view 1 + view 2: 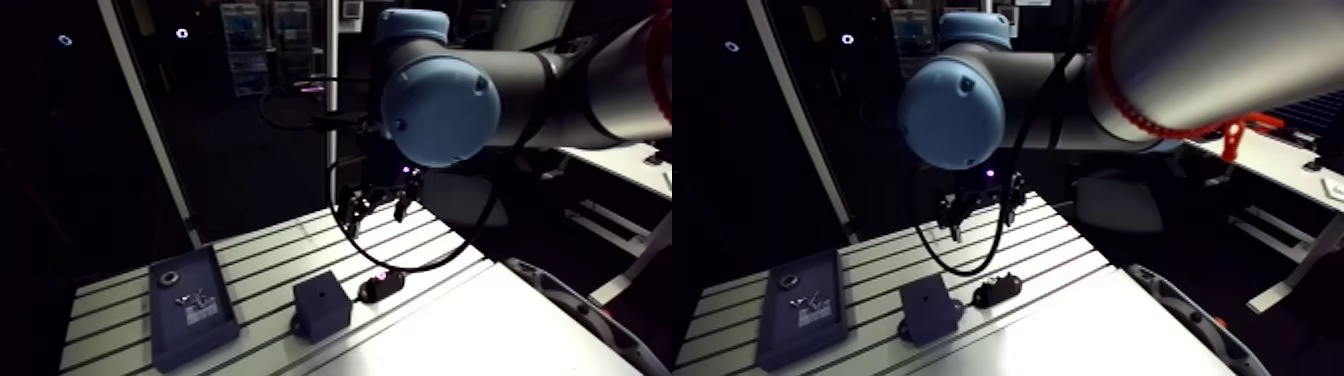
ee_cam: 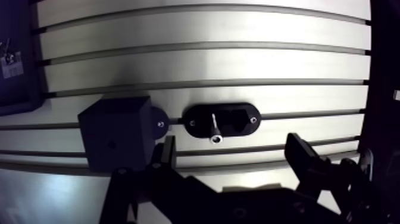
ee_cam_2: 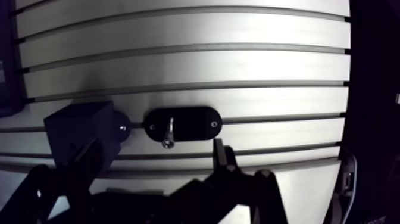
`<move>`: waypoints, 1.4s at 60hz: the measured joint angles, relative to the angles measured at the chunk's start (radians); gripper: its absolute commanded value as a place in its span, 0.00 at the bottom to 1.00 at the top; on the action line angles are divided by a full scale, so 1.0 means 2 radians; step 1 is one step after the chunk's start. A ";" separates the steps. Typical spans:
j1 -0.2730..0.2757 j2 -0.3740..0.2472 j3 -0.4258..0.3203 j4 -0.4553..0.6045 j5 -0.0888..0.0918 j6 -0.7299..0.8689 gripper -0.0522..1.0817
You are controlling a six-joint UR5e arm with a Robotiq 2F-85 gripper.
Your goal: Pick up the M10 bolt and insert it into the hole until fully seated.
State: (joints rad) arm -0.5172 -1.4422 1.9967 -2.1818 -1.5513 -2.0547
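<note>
No legible text anywhere.

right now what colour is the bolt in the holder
Shiny silver bolt, clearest in the wrist view.

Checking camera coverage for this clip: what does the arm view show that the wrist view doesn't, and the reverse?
Arm view only: the whole dark tray, with a ring and small parts in it. Wrist view only: the bolt resting in the oval holder, seen clearly, and the jaws open, holding nothing. Both: the dark block beside the holder, on the slotted table.
</note>
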 measured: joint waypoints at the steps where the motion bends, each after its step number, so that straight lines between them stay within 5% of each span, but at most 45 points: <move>1: -0.001 0.001 0.002 -0.002 0.001 -0.001 0.06; 26: -0.011 0.011 0.040 -0.061 0.022 -0.029 0.07; 48: -0.014 0.011 0.062 -0.070 0.024 -0.033 0.39; 84: -0.014 0.010 0.077 -0.089 0.017 -0.032 0.49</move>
State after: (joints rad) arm -0.5462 -1.4214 2.1501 -2.3593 -1.5168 -2.1191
